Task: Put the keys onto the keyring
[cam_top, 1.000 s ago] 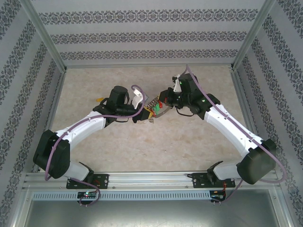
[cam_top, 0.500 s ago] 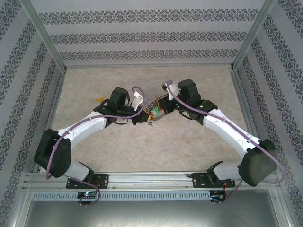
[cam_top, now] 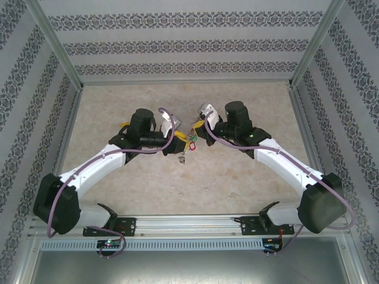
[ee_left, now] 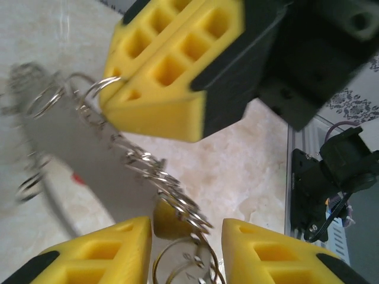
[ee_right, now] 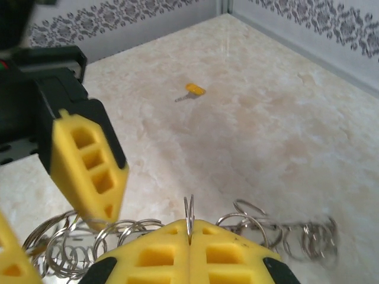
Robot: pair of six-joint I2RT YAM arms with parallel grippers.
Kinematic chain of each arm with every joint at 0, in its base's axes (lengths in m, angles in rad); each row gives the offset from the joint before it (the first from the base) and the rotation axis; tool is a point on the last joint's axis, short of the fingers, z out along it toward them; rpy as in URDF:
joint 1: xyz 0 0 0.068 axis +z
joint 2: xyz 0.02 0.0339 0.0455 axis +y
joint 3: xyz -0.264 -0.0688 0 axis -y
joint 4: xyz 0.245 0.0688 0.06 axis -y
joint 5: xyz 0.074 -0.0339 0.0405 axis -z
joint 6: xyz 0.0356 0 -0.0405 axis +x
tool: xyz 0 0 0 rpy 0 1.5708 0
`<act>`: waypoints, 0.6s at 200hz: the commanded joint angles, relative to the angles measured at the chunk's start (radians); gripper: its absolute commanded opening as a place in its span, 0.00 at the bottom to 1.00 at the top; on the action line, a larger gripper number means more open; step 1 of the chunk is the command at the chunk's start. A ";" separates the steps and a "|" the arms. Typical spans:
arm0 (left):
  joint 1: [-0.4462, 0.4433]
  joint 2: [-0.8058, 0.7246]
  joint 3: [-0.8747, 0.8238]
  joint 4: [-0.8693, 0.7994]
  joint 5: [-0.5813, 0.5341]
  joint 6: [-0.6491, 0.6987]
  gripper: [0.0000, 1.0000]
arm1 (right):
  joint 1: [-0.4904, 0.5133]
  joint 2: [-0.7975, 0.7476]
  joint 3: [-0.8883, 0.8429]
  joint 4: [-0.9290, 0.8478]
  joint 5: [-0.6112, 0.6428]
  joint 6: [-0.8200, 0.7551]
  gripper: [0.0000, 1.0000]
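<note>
My right gripper (ee_right: 189, 234) is shut on the keyring (ee_right: 189, 213), a thin wire loop that stands edge-on out of its closed pads. Small tag rings (ee_right: 77, 245) hang in a chain on both sides of it. From above, the right gripper (cam_top: 198, 125) holds a cluster of keys (cam_top: 188, 142) with red and green tags over the table's middle. My left gripper (ee_left: 186, 236) is open, its fingers (ee_left: 89, 254) apart around a dull yellow tag (ee_left: 169, 222) and rings. It faces the right gripper's pads (ee_left: 172, 59) closely. A yellow-tagged key (ee_right: 192, 90) lies alone on the table.
The marble-patterned tabletop (cam_top: 249, 177) is walled by patterned panels and metal posts (cam_top: 59, 53). The lone yellow key (cam_top: 124, 124) lies just beyond the left arm's wrist. Both arms meet mid-table, their purple cables (cam_top: 172, 115) looping close together.
The left gripper's jaws have opened. Both grippers have stayed in about the same place, with the key cluster still hanging at the right gripper.
</note>
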State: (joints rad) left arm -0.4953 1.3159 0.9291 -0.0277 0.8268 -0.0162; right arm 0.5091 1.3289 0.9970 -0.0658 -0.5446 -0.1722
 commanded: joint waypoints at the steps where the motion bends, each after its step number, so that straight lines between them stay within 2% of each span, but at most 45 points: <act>1: 0.009 -0.076 -0.014 0.005 0.011 0.053 0.39 | -0.024 -0.044 -0.031 0.133 -0.084 -0.045 0.00; 33: 0.034 -0.147 -0.022 -0.032 0.012 0.094 0.44 | -0.057 -0.061 -0.064 0.215 -0.155 -0.032 0.00; 46: 0.046 -0.168 -0.023 -0.034 0.017 0.111 0.44 | -0.069 -0.070 -0.081 0.251 -0.242 -0.075 0.00; 80: 0.053 -0.181 -0.024 -0.016 -0.006 0.160 0.44 | -0.070 -0.103 -0.128 0.361 -0.359 -0.135 0.00; 120: 0.051 -0.149 -0.002 0.006 0.031 0.254 0.41 | -0.071 -0.116 -0.111 0.328 -0.486 -0.204 0.00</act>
State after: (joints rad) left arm -0.4557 1.1511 0.9146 -0.0395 0.8246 0.1444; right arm 0.4408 1.2388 0.8623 0.2008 -0.8753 -0.3035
